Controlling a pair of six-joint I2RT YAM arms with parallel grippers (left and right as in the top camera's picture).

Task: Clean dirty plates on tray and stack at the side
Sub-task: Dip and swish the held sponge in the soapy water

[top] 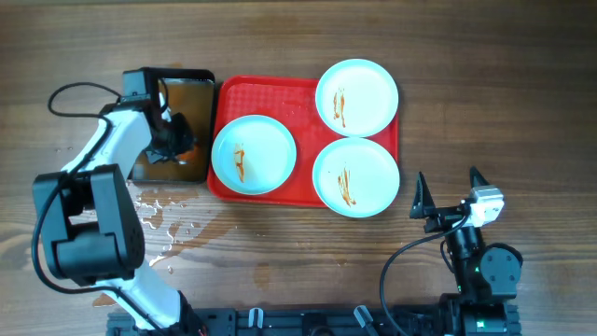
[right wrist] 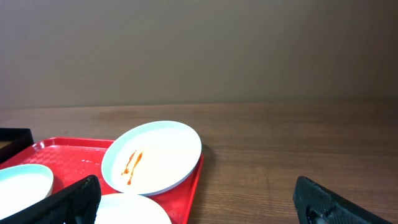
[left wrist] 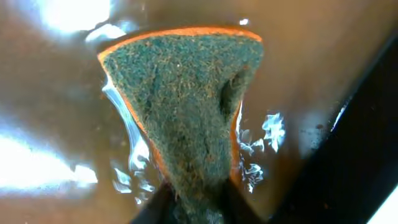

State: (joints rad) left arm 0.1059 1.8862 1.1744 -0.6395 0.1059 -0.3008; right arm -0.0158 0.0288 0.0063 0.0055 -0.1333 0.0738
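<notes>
Three pale plates with orange-brown streaks lie on the red tray [top: 280, 98]: one at the left [top: 254, 154], one at the top right [top: 357, 97], one at the bottom right [top: 355, 176]. My left gripper [top: 177, 140] is over the black pan [top: 201, 79], shut on a green and orange sponge [left wrist: 186, 106] that sits in the brownish water. My right gripper [top: 448, 198] is open and empty, raised well above the table to the right of the tray. The right wrist view shows the top right plate [right wrist: 155, 155] and the tray's edge [right wrist: 194, 186].
Water drops [top: 173, 219] are spilled on the wooden table in front of the black pan. The pan stands against the tray's left side.
</notes>
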